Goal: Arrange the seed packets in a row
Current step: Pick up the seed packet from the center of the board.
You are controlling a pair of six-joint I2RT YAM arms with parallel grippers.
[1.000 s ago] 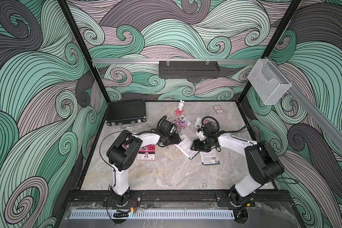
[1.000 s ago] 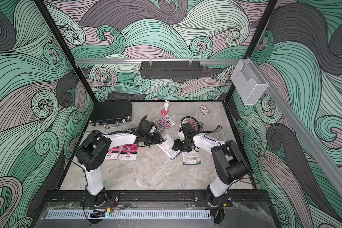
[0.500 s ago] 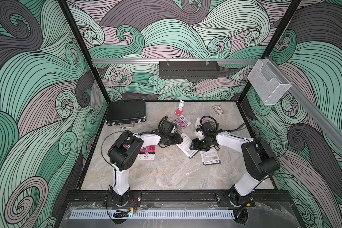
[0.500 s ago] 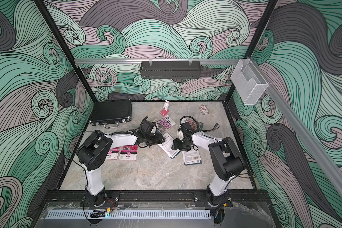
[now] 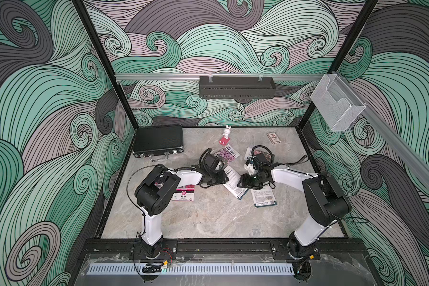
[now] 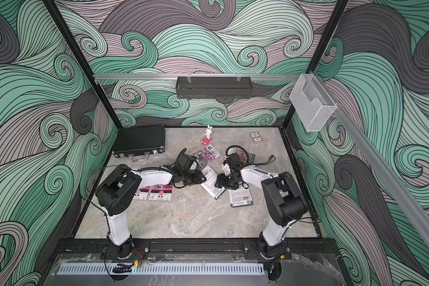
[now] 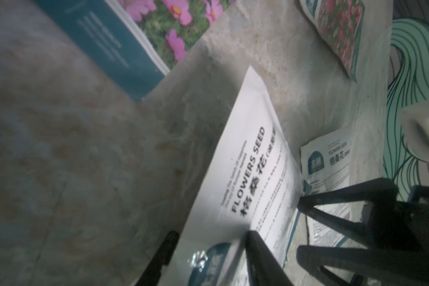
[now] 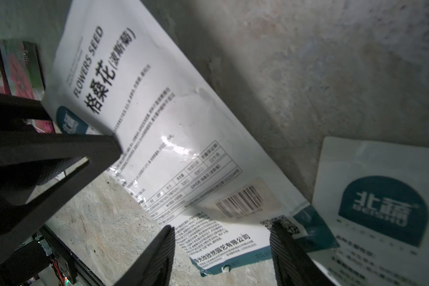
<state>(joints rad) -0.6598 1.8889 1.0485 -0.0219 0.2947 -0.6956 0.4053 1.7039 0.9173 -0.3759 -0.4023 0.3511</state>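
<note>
A white-backed seed packet (image 5: 234, 181) lies slanted mid-table between both grippers. My left gripper (image 7: 208, 250) has that packet's (image 7: 248, 173) logo end between its fingers, which still stand apart. My right gripper (image 8: 223, 255) is open over the packet's (image 8: 159, 104) barcode end, one fingertip (image 8: 282, 237) on the QR corner. A second white-backed packet (image 5: 263, 198) lies just right of it. A purple-pink packet (image 5: 226, 154) and a red-pink one (image 5: 261, 153) lie farther back. Two magenta packets (image 6: 140, 193) (image 6: 160, 193) sit side by side under the left arm.
A black case (image 5: 159, 142) stands at the back left. A white rabbit figurine (image 5: 226, 133) and a small card box (image 5: 273, 137) sit near the back wall. A wire basket (image 5: 337, 106) hangs on the right rail. Cable loops trail behind both wrists.
The left gripper's jaws have narrowed around the end of the white-backed packet. The right gripper has edged slightly left along the packet, its jaws unchanged.
</note>
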